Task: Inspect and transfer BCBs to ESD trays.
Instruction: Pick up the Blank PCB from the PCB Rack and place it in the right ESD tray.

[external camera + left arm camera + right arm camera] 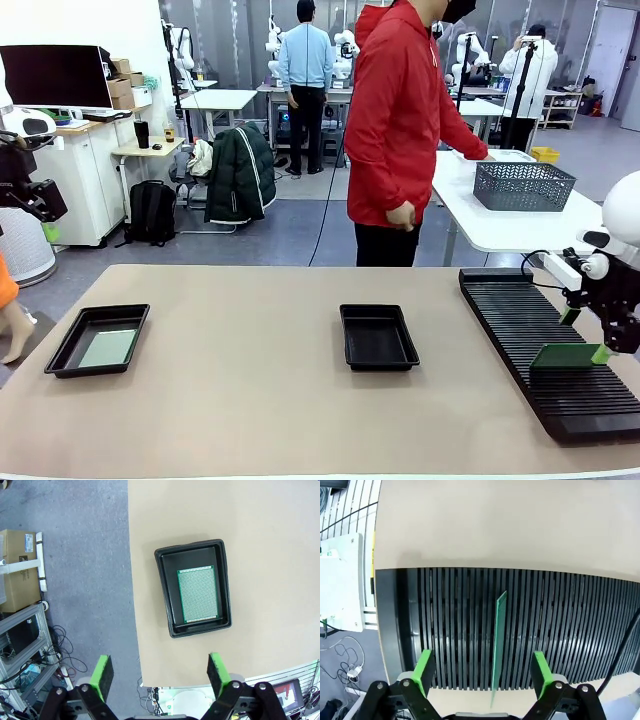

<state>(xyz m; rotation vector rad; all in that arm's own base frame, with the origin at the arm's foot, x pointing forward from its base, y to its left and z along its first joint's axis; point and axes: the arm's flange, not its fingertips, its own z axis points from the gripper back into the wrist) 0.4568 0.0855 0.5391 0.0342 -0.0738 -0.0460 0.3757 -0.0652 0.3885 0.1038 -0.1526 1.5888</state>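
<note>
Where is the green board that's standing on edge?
The board stands slotted in the black rack at the table's right in the front view, near the rack's middle, between the right arm's open fingers.

Wide bare tabletop (240, 400) between left ESD tray (62, 350), its floor taken by a flat BCB (107, 347), and middle ESD tray (378, 340), floor free; slotted rack (510, 310) along the right edge, 1 upright BCB (566, 356) in it between the spread fingers of the right gripper (483, 666), gap either side
</note>
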